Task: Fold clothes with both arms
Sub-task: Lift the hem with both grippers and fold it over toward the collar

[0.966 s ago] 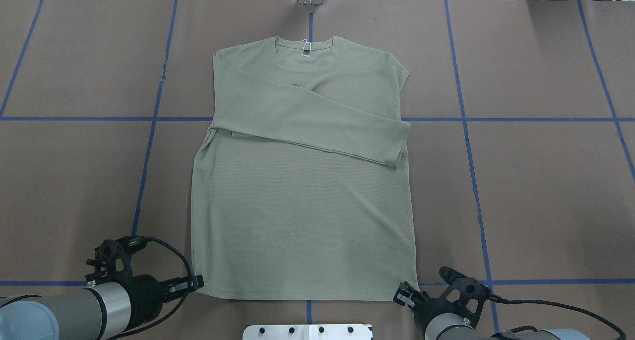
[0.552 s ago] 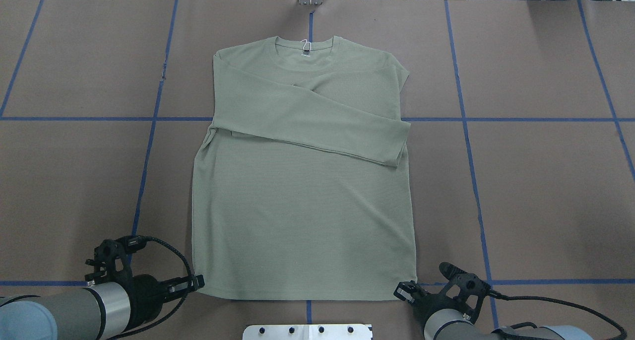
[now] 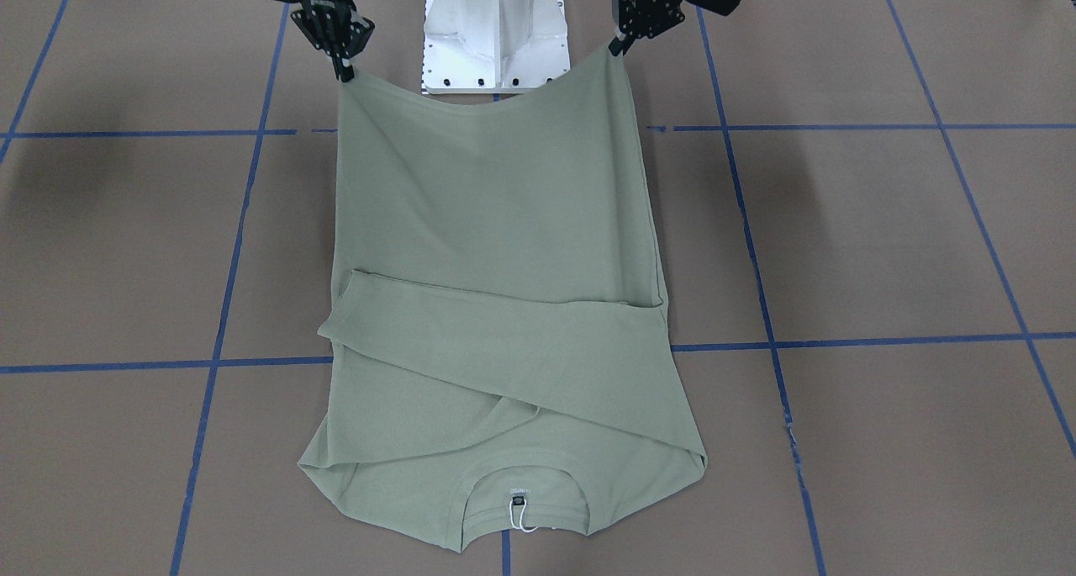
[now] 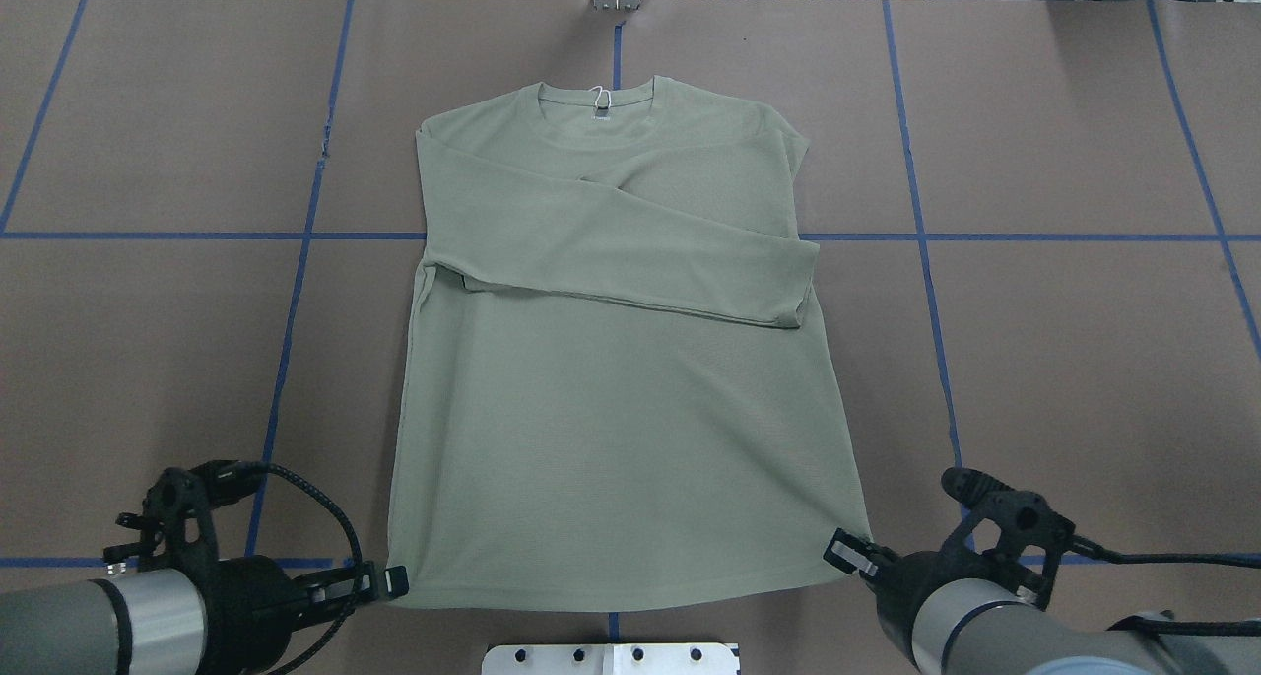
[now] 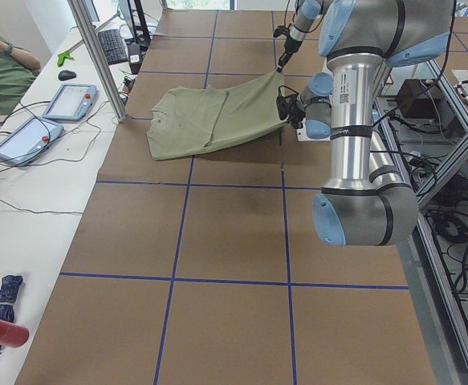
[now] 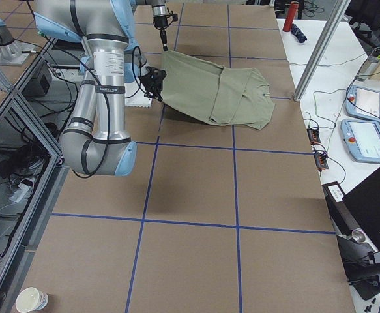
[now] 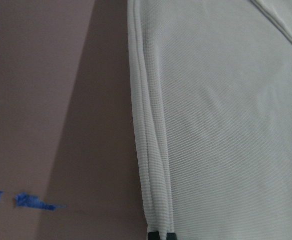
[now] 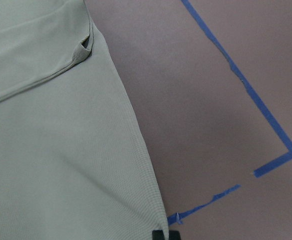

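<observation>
Since a second ago, both hem corners of the sage-green long-sleeved shirt (image 4: 611, 409) have risen off the bench (image 4: 1084, 360), and the hem sags slack between them in front of the white base plate (image 4: 611, 658). My left pincer (image 4: 394, 580) and right pincer (image 4: 845, 549) are each clamped on a corner, either side of that plate. The collar end lies flat, farthest from the plate, with the sleeves crossed over the chest. Blue tape lines (image 4: 926, 261) cross the bench.

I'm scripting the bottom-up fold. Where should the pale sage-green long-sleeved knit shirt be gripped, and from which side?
Grip the sage-green knit shirt at its two hem corners, coming from the robot's side: the hem is the straight free edge nearest the robot, sleeves folded across the chest. The left gripper and right gripper pinch there.
</observation>
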